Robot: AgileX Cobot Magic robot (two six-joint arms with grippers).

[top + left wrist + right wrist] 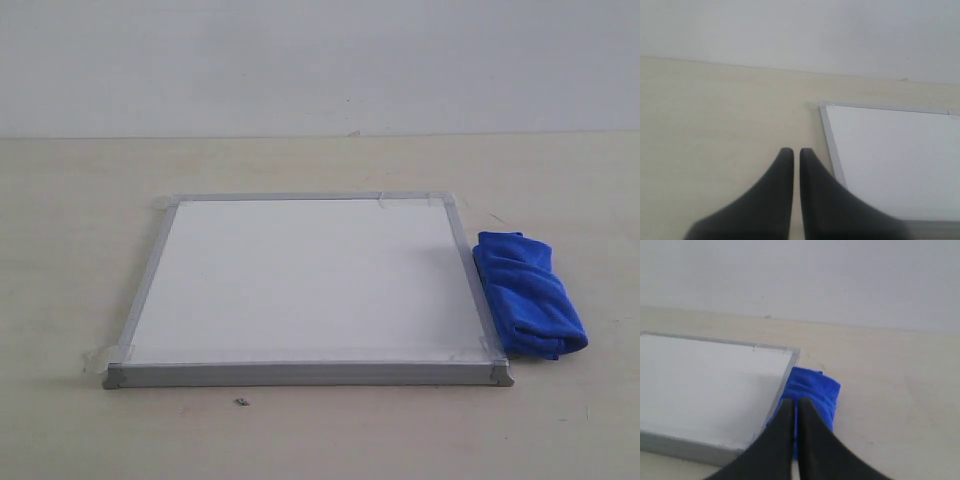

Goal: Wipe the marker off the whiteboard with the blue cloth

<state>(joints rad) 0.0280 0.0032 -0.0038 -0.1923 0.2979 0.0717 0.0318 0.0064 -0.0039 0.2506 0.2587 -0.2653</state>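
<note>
The whiteboard (310,280) lies flat on the table, silver-framed, with grey corner caps and bits of clear tape. No red marker line shows on its white surface in any view. The blue cloth (528,295) lies bundled on the table against the board's right edge. Neither gripper appears in the exterior view. In the left wrist view my left gripper (796,151) is shut and empty, over bare table beside a corner of the whiteboard (895,155). My right gripper (796,402) is shut too, hovering in front of the blue cloth (812,387) next to the whiteboard (705,380).
The pale wooden table (80,250) runs back to a plain white wall (320,60). A small dark speck (241,402) lies on the table in front of the board's near edge.
</note>
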